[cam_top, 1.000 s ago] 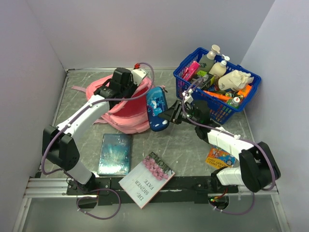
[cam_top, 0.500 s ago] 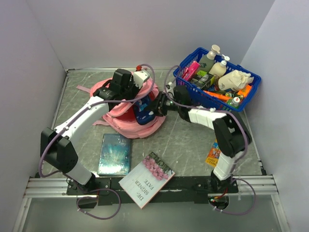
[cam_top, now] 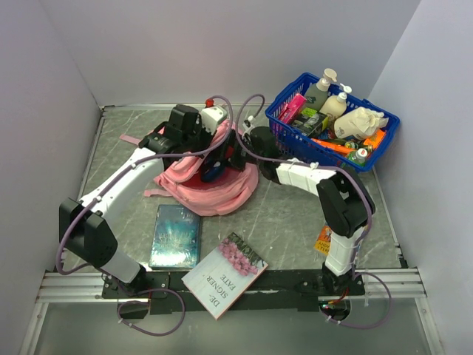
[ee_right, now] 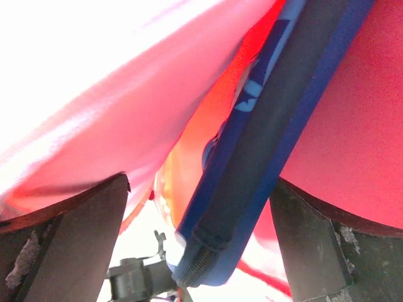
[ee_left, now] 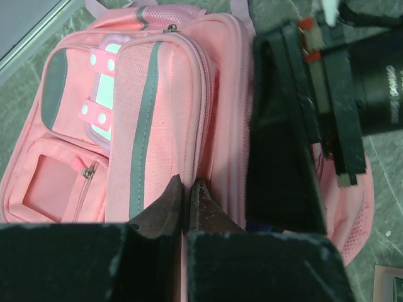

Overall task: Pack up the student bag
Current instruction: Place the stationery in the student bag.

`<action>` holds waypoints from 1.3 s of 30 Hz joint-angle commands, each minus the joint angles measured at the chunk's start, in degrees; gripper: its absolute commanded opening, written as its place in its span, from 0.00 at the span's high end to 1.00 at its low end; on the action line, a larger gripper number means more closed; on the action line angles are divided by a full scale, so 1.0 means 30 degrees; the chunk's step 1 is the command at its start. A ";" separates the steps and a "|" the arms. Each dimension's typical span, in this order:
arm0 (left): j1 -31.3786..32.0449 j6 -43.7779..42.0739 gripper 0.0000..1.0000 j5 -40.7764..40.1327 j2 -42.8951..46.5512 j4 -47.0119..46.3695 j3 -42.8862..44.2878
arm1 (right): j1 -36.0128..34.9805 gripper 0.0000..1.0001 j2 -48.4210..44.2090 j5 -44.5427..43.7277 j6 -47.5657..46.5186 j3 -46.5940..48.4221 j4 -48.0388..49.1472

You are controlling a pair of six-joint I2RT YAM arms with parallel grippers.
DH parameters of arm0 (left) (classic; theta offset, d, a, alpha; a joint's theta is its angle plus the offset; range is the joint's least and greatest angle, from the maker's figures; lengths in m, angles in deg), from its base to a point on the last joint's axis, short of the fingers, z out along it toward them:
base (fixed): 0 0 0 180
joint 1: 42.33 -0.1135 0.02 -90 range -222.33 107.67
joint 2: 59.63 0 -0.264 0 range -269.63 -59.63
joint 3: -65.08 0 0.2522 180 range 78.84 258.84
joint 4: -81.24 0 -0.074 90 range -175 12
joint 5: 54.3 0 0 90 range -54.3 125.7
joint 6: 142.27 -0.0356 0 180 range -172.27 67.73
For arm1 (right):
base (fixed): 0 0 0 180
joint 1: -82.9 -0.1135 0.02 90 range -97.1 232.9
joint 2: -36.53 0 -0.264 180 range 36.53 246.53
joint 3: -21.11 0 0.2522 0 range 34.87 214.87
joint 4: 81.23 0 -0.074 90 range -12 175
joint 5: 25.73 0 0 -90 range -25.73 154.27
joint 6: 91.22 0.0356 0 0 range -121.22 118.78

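Left gripper (ee_left: 187, 192) pressed together, pinching zip rim of student bag (cam_top: 222, 194), far-centre on table (cam_top: 288, 218). Right gripper (ee_right: 200, 189) spread wide inside bag mouth, blue pencil case (ee_right: 271, 119) between fingers, seemingly loose. Bag likely soft, light, floppy; take hold at rim seam.

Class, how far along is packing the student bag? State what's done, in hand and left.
Done: blue pencil case sits inside the student bag. In hand: left tool pinches the bag's edge; right tool stands open around the case. Left: teal book and flowered book lie outside.
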 commanded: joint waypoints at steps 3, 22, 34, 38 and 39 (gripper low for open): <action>-0.0352 0.1256 0.99 0.0676 0.0260 -0.1939 0.0960 | -0.0340 0.00 -0.3792 -0.0421 -0.3316 -0.1395 0.0457; -0.0734 0.3132 0.99 0.1933 -0.1645 -0.1647 0.3363 | -0.2654 0.89 -0.9020 -0.3171 -0.8507 -0.8724 -0.2095; -0.0588 0.3542 0.99 0.3603 -0.0299 -0.1062 0.3363 | -0.2508 0.94 -0.4562 -0.6716 -0.9563 -0.3273 -0.0638; -0.0588 0.3690 0.99 0.4541 -0.0210 -0.0651 0.3510 | -0.2566 0.98 -0.4419 -0.7449 -0.9065 -0.2748 0.1800; -0.0588 0.3690 0.99 0.4629 -0.0123 -0.0680 0.3452 | -0.2537 0.98 -0.4330 -0.7595 -0.9005 -0.2747 0.1946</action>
